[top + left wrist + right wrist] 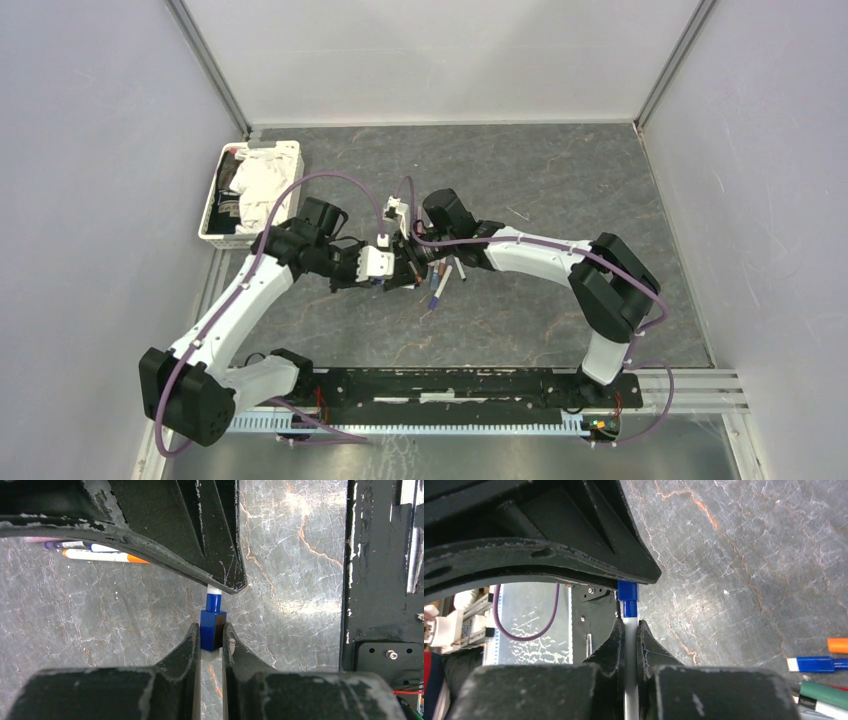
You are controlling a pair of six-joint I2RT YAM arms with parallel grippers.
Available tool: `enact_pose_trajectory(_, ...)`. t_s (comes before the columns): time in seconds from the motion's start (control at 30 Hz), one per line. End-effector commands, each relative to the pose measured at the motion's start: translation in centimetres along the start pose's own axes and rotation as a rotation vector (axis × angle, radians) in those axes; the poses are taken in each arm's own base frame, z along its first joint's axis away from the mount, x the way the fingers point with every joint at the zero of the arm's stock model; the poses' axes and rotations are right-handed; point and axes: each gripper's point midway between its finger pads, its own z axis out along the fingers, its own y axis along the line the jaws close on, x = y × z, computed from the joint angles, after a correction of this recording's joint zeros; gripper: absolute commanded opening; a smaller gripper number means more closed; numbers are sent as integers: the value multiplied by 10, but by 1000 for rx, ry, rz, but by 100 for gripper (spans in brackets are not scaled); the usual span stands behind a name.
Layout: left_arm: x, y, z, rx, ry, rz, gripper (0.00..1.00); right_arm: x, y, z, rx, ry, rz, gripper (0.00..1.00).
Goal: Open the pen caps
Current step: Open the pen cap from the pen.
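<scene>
Grippers meet nose to nose over the marble-pattern table (560, 180), above a loose pile of pens (436, 290). The top view shows that much, but the contact spot is hidden under the wrists

Left wrist view fills it in: left gripper (212, 630) is pinched narrow on the square blue cap (213, 622), a finger touching each side. Past the cap there is a blue neck, then a bit of white pen barrel (214, 589) running under a black finger of the other arm

Right wrist view gives the opposite end: right gripper (630, 627) is closed narrow on that barrel. The blue end pokes out past its tips and under the left arm's finger. Can't tell from either view whether the cap is seated or partly off

Only the left wrist sees a purple-capped pen (57, 544) and a white pen with orange end (100, 556), lying close together, well apart from the grip

Only the right wrist sees an orange cap (838, 645), a second blue cap (816, 664) and a green cap (830, 694) at its right edge

White tray (225, 238) with cloth sits at the far left corner, seen from the top only
</scene>
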Motion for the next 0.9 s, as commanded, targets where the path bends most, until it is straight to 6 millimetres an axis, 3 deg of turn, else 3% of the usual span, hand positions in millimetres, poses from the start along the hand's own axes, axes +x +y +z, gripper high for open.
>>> enact_pose_trajectory(0.0,7,-1,2,-5,21,61,2,-13,6,-7,-4,-12,-60,0)
enact_pose_trajectory(0.3,45,27,2,-98,164,18,2,25,-28,-46,161,60,-24,0)
enact_pose_trajectory(0.53,65,54,-12,-169,195,1,2,48,-32,-67,205,76,-18,0)
enact_pose_trajectory(0.7,75,62,-19,-202,232,20,2,55,-34,-77,220,93,-18,0)
enact_pose_trajectory(0.8,70,64,-17,-215,200,-1,2,51,-53,-92,322,79,-9,0)
enact_pose_trajectory(0.87,67,67,-11,-230,159,-91,2,42,-80,-114,473,31,16,0)
